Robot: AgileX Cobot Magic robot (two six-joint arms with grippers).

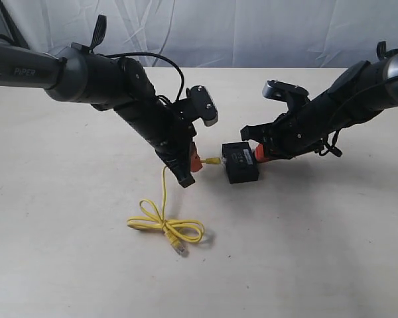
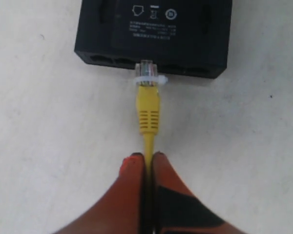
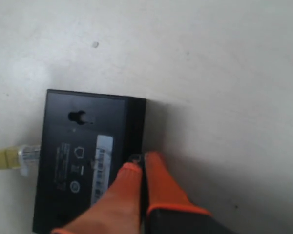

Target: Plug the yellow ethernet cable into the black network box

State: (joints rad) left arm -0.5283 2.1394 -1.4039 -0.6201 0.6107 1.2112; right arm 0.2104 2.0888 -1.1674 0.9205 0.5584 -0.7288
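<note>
Left gripper pinches yellow ethernet cable behind its ribbed boot; clear plug tip sits at black network box port. Right gripper, fingers together, presses the box's opposite side.

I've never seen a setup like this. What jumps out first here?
The yellow cable, looped on the pale table, runs up to the left claw, which pinches it just behind the plug at a port of the black box. The right claw, shut, presses against the box's far side.
</note>
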